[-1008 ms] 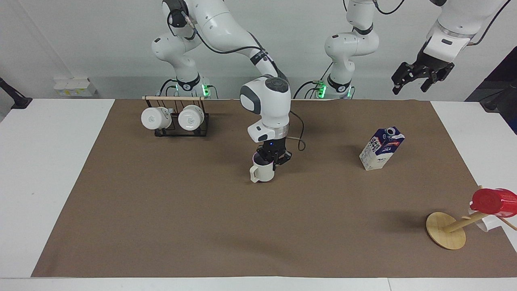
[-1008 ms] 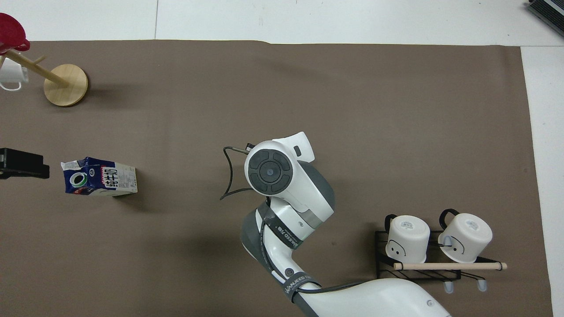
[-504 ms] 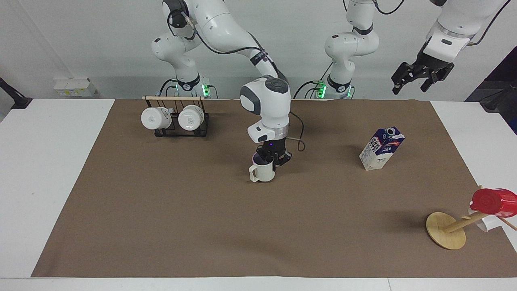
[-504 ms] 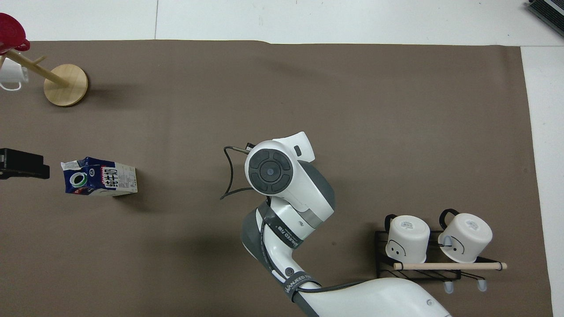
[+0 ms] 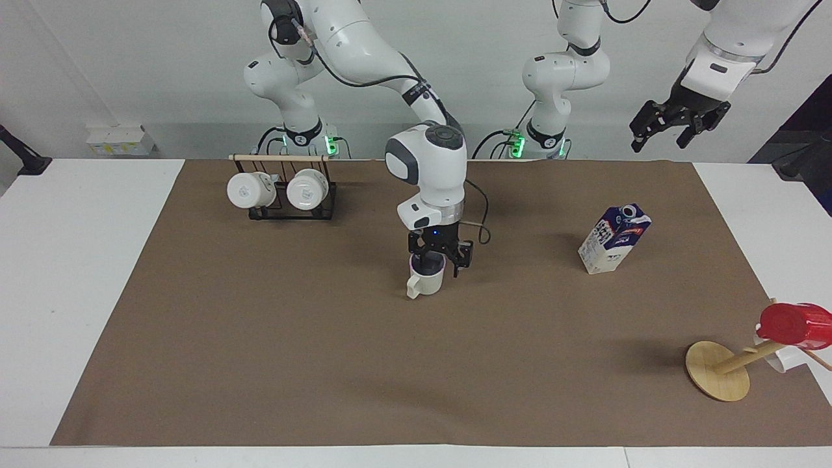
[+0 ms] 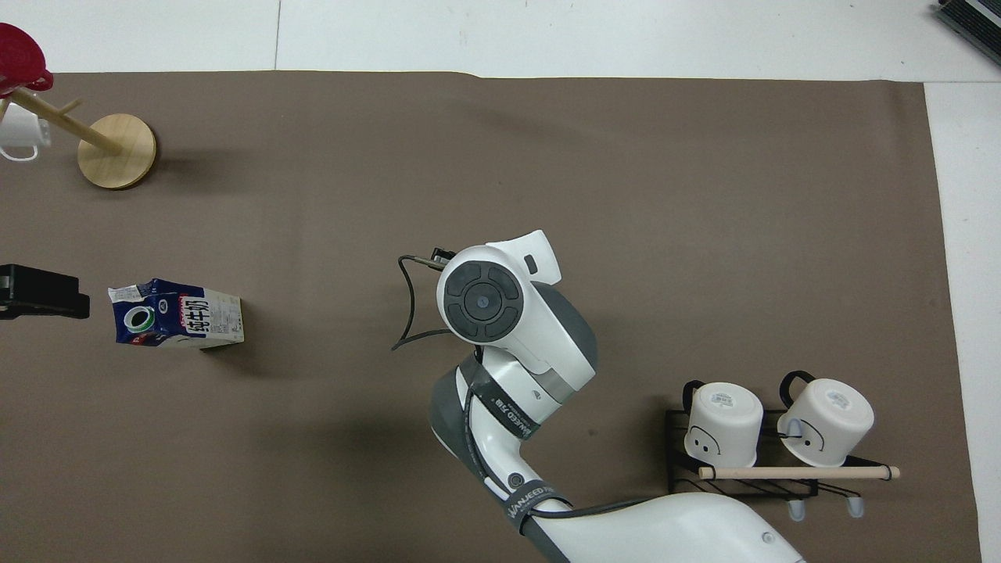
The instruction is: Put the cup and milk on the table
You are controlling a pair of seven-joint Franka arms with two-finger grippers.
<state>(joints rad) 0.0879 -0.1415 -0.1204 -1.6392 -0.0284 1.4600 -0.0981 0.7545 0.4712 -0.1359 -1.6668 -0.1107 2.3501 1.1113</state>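
— On the brown mat of the tabletop (image 5: pixel 260 364), seen from the facing camera, where did the cup (image 5: pixel 426 279) stand?

— It stood upright near the middle of the mat, handle turned away from the robots. The right gripper (image 5: pixel 439 255) hung directly over it, jaws spread apart to either side of the rim; whether they touched the rim I could not tell.

— And the milk (image 5: pixel 613 238)?

— Upright on the mat toward the left arm's end, well apart from the cup, its spout at the top. The left gripper (image 5: pixel 676 123) was raised high above that end of the tabletop, jaws open and holding nothing; that arm waited.

— Anything else from that side?

— A black wire rack (image 5: pixel 286 195) with two white mugs lay near the right arm's base, and a wooden mug tree (image 5: pixel 718 370) carrying a red cup (image 5: pixel 794 324) stood farther from the robots than the milk.

— From the overhead camera?

— The right arm's wrist hid the cup and its own jaws completely. The milk (image 6: pixel 178 323) showed on the mat, spout up. Just beside it at the frame's edge sat the dark tip of the left gripper (image 6: pixel 39 291). The rack (image 6: pixel 751 461) and the mug tree (image 6: pixel 116 150) were both plain to see.
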